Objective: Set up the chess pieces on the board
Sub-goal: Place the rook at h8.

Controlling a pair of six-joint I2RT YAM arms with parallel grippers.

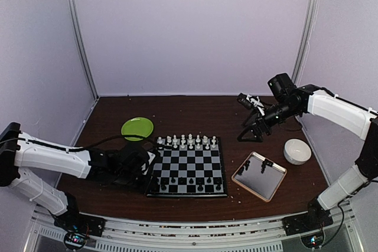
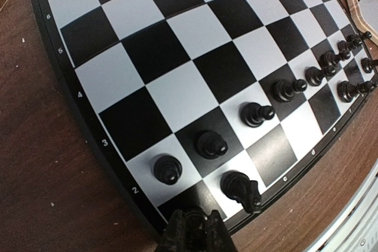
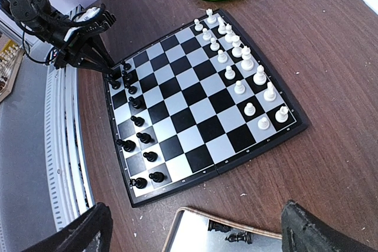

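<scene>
The board lies in the middle of the table. White chess pieces fill its far two rows, and black chess pieces stand along the near rows. My left gripper is down at the board's near-left corner. In the left wrist view its fingers are shut on a black piece over the corner square, beside a black knight and a row of black pawns. My right gripper hangs open high over the back right, empty; it looks down on the board.
A tan-rimmed metallic tray right of the board holds a few black pieces. A white bowl stands further right. A green plate lies behind the board's left corner. The table's metal rail runs along the near edge.
</scene>
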